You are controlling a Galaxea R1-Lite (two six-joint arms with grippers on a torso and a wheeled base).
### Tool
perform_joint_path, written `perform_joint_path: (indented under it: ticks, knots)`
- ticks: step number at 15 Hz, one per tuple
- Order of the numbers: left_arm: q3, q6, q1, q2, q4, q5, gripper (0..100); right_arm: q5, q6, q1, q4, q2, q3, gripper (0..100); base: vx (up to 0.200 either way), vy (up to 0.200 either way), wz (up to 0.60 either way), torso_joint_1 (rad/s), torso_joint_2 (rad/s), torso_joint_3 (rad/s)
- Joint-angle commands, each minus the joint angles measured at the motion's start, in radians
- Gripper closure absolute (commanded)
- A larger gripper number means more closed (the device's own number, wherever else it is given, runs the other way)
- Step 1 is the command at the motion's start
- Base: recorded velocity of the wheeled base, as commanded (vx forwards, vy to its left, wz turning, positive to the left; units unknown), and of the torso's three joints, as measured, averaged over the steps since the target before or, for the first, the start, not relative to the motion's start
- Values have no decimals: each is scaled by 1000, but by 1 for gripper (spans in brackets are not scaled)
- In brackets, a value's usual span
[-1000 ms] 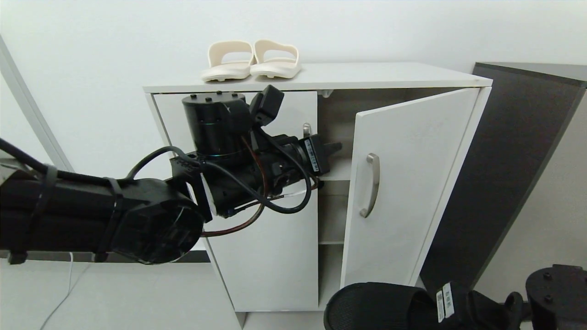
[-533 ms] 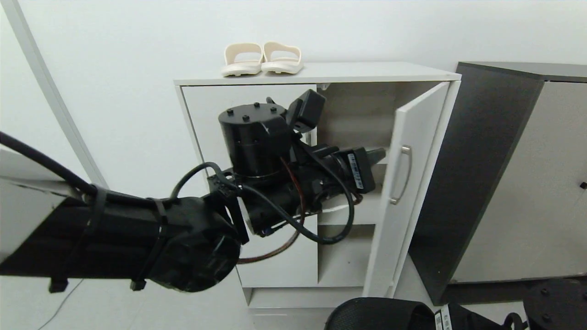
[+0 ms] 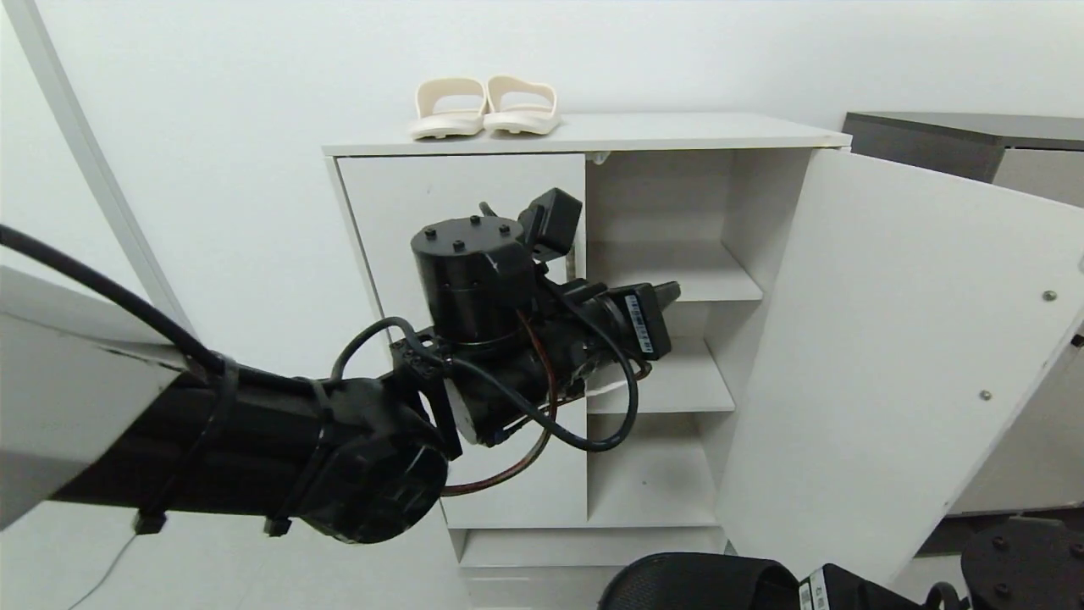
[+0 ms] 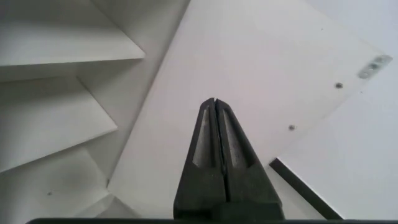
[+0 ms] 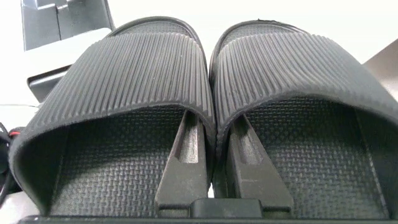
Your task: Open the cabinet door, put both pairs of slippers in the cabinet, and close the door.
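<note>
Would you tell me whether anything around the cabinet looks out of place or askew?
Nothing stands out: the cream slippers sit neatly paired on the cabinet top, its right door hangs open, and the shelves look level.

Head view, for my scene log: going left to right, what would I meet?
Wall strip → beige slippers → left claw → open cabinet door.
</note>
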Motion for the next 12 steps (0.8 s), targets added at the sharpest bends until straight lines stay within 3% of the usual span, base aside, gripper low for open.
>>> perform_joint_path:
  ticks: [1, 4, 6, 7, 8, 9, 12]
  knots:
    - [106, 1, 46, -180, 33, 2, 100, -1, 3, -28, -4, 5, -4, 100, 0, 0, 0, 0, 0, 0]
    - [313, 1, 138, -518, 189, 2, 100, -4, 4, -49, -41, 6, -2, 100, 0, 0, 0, 0, 0, 0]
    - [422, 5, 182, -749, 336, 37, 100, -10, 3, -77, -44, 8, -20, 100, 0, 0, 0, 0, 0, 0]
    - [471, 42, 225, -953, 510, 103, 100, -15, 6, -106, -42, 23, -51, 100, 0, 0, 0, 0, 0, 0]
    - [478, 71, 258, -1042, 599, 119, 100, -18, 14, -127, -42, 35, -68, 100, 0, 0, 0, 0, 0, 0]
    - [485, 116, 354, -1197, 789, 136, 100, -53, 55, -144, -42, 55, -100, 100, 0, 0, 0, 0, 0, 0]
    - [490, 128, 527, -1460, 1040, 145, 100, -176, 136, -144, -44, 103, -165, 100, 0, 0, 0, 0, 0, 0]
